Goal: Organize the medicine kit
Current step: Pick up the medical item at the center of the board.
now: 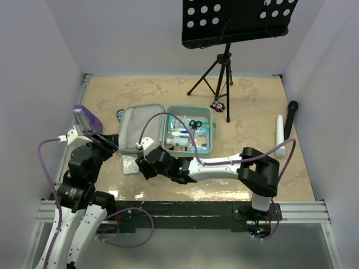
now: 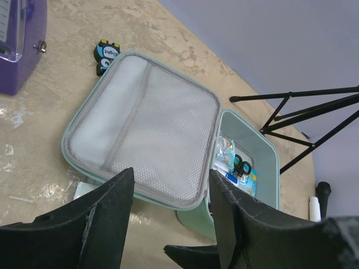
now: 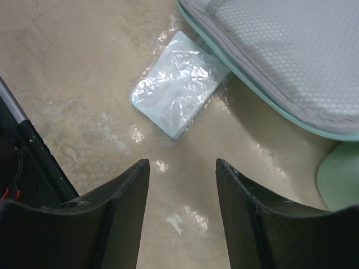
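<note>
Two arms: both were empty. The left gripper (image 2: 171,176) hung over the lid's near-left corner with its fingers spread and nothing between them. The right gripper (image 3: 182,168) reached across to the left, low over the table, jaws apart and also holding nothing.
Kit: the mint-green square soft medicine kit (image 1: 132,126) sat mid-table, unzipped and flat, with its grey mesh lid to the left and its tray to the right.
Already in: the tray held black-handled scissors (image 2: 242,167) plus a jumble of small boxes and packets, too small to read.
Not in yet: a flat pale-blue pack in crinkly clear plastic (image 3: 176,84) lay on the tan tabletop (image 1: 252,106) just beside the lid's near edge, right ahead of the right fingers.
Other loose bits: a small black-and-blue tag (image 2: 106,55) lay beyond the lid's far corner. A white tube (image 1: 280,130) and a black cylinder (image 1: 291,117) were side by side at the right edge. I couldn't tell if any of these belonged in the kit.
Progress: I'd guess most of the way there, since the tray looked pretty full.
Left to do: probably grab the wrapped pack, stow it, then close the lid.
</note>
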`<state>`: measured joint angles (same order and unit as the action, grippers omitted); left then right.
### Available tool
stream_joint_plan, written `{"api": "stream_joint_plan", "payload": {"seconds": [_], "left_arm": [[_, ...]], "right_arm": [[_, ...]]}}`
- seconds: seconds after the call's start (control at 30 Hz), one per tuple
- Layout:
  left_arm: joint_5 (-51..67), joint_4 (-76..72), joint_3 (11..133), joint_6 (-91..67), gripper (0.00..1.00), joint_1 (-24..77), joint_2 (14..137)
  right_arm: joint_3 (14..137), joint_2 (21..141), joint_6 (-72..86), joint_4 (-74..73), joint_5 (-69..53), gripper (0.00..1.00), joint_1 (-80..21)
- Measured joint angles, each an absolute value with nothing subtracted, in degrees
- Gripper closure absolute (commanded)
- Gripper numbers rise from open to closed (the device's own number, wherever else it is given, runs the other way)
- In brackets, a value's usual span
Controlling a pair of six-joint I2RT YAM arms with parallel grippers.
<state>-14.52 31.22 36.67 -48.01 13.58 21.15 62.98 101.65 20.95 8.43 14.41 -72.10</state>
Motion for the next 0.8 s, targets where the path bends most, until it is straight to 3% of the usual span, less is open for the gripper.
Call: {"api": "stream_joint_plan", "payload": {"seconds": [0.23, 0.53, 0.8], "left_arm": [[-15.66, 36.86, 39.05, -48.95, 0.4, 13.58, 17.65], [-18.35, 42.39, 39.51, -50.43, 0.4, 13.58, 13.26], [-19.0, 43.9, 39.53, -50.43, 0.39, 13.58, 12.73]], "right_arm": [[71.0, 110.59, 19.4, 10.48, 16.64, 0.37, -74.52], [81.23, 122.34, 19.16, 8.95, 23.18, 0.36, -75.55], [88.42, 129.03, 20.34, 4.08, 27.59, 0.45, -75.79]]}}
